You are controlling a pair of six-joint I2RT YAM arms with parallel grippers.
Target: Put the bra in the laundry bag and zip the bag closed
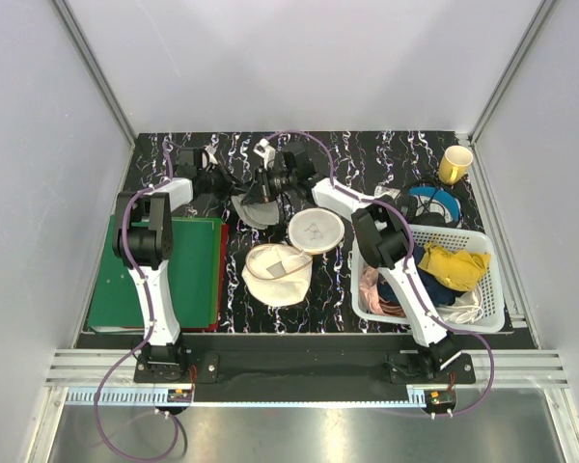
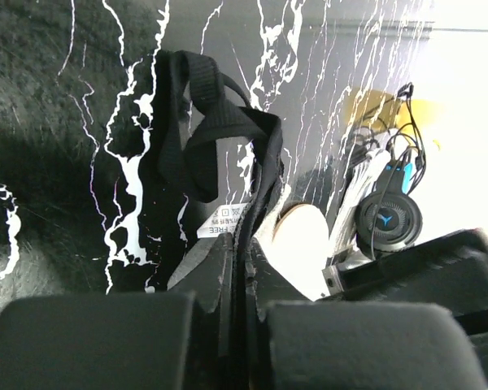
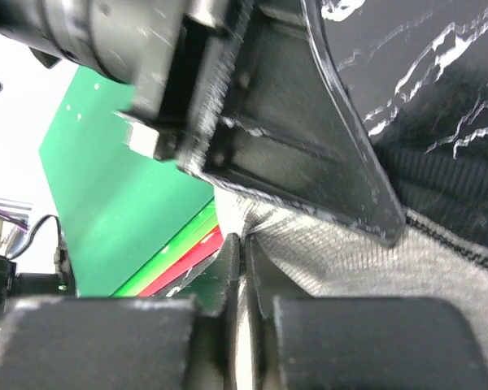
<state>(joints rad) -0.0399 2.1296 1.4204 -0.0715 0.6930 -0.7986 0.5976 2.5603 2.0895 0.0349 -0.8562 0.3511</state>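
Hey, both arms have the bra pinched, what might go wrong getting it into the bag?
The left end effector and right end effector grip the bra very close together, so they may collide. The loose black strap could hang outside the laundry bag and get caught as it closes.

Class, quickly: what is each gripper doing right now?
Left gripper: closed, holding the black fabric bra.
Right gripper: closed, pinching the bra's grey mesh cup.
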